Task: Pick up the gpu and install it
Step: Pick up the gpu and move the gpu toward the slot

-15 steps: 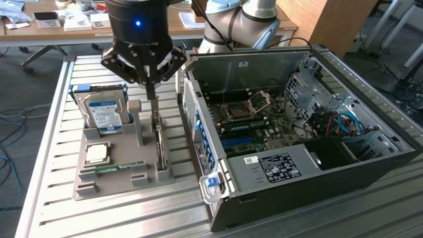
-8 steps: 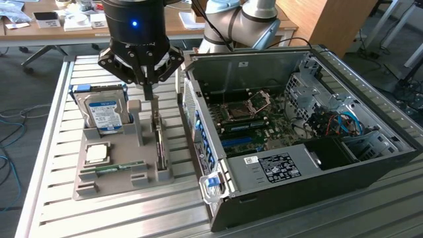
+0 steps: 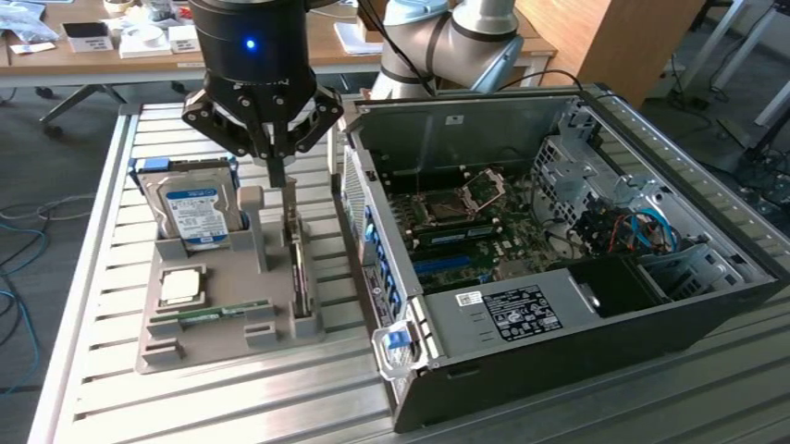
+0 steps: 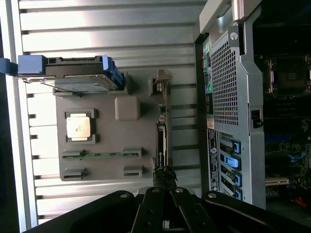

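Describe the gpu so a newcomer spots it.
Beside the open PC case, on the exterior view's left, lies the grey tray. The gpu is the thin dark card standing on edge along the tray side nearest the case, unlike the boxy hard drive or green memory stick.

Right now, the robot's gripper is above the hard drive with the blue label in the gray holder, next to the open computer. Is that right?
Not quite. The exterior view shows the gripper above the gpu, the thin black card standing on edge in the gray holder, not above the hard drive. The holder does sit next to the open computer.
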`<state>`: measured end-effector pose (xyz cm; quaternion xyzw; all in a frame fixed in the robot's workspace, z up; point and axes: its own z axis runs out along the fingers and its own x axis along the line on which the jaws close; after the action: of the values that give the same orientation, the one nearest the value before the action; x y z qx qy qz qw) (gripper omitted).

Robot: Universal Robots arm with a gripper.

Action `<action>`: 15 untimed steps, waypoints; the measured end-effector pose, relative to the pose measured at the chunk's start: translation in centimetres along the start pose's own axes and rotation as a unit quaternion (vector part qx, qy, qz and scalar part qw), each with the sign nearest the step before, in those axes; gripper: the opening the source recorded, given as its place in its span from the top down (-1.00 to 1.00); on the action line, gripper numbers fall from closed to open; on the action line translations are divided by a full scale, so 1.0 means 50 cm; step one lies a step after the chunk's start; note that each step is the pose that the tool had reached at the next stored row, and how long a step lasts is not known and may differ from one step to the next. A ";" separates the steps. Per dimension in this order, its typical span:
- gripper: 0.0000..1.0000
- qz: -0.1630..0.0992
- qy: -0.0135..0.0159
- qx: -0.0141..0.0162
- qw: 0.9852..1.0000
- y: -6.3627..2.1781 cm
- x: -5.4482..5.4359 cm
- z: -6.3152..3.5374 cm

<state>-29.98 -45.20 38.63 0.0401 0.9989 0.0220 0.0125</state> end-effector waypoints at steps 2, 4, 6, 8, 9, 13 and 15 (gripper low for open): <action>0.79 0.000 0.000 0.000 1.000 0.000 0.000 0.000; 0.79 0.000 0.000 0.000 1.000 0.000 0.000 0.000; 0.79 0.000 0.000 0.000 1.000 0.000 0.000 0.000; 0.79 0.000 0.000 0.000 1.000 0.000 0.000 0.000; 0.77 0.000 0.000 0.000 1.000 0.000 0.000 0.000; 0.41 0.000 0.000 0.000 1.000 0.000 0.000 0.000; 0.29 0.000 0.000 0.000 1.000 0.000 0.000 0.000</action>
<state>-29.98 -45.20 38.63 0.0402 0.9989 0.0221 0.0125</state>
